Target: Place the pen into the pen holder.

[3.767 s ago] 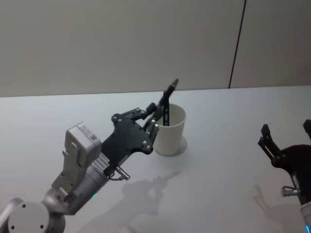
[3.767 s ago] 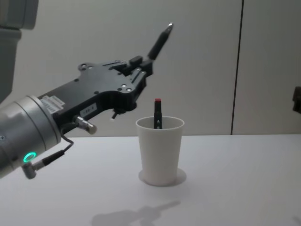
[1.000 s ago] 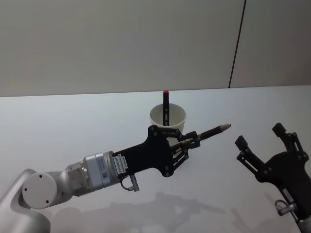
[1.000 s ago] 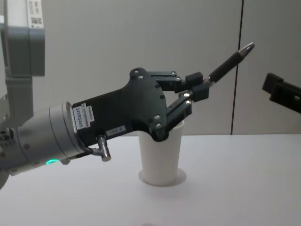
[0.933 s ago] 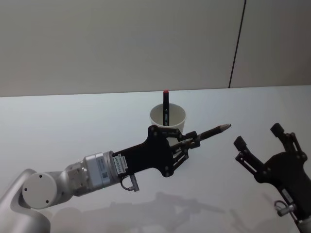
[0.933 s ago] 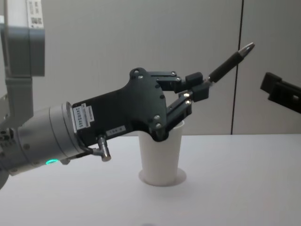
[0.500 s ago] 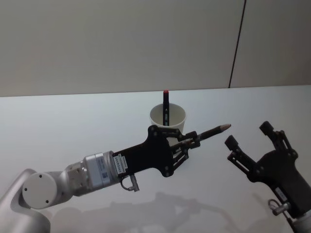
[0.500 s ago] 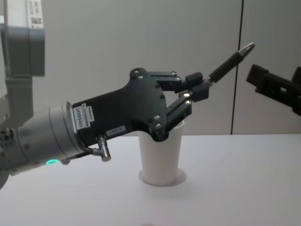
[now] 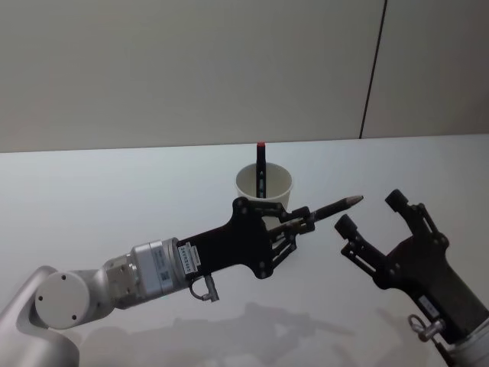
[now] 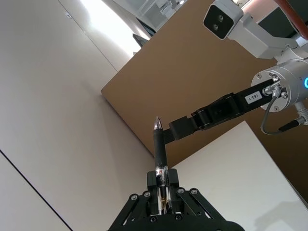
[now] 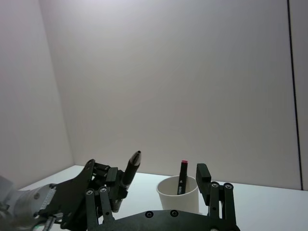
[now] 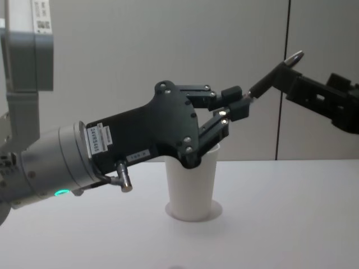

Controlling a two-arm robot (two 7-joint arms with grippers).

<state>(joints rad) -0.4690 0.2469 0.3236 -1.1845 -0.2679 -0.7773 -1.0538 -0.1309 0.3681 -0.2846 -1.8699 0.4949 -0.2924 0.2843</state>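
The left gripper [image 9: 300, 222], reaching over the table [image 9: 114, 191] from the robot's left, is clamped on the lower barrel of a dark pen [image 9: 334, 207]. It holds the pen in the air, slanted upward with the pointed tip aimed toward the robot's right. The pen hangs just in front of the white cup [image 9: 281, 197], which stands upright near the middle of the table. In the chest view the gripper's black body covers part of the cup's rim. Inside the cup a second pen [image 9: 260, 164], black with a red cap, stands nearly upright at the far side, its cap well above the rim. The right gripper [image 9: 371, 213] is raised on the robot's right at about the height of the held pen, its fingers spread wide and facing the tip. In the head view the tip lies close to the gap between those fingers, and in the chest view one finger overlaps the tip. Whether finger and pen touch cannot be told. A plain grey wall [image 9: 191, 69] runs behind the table.
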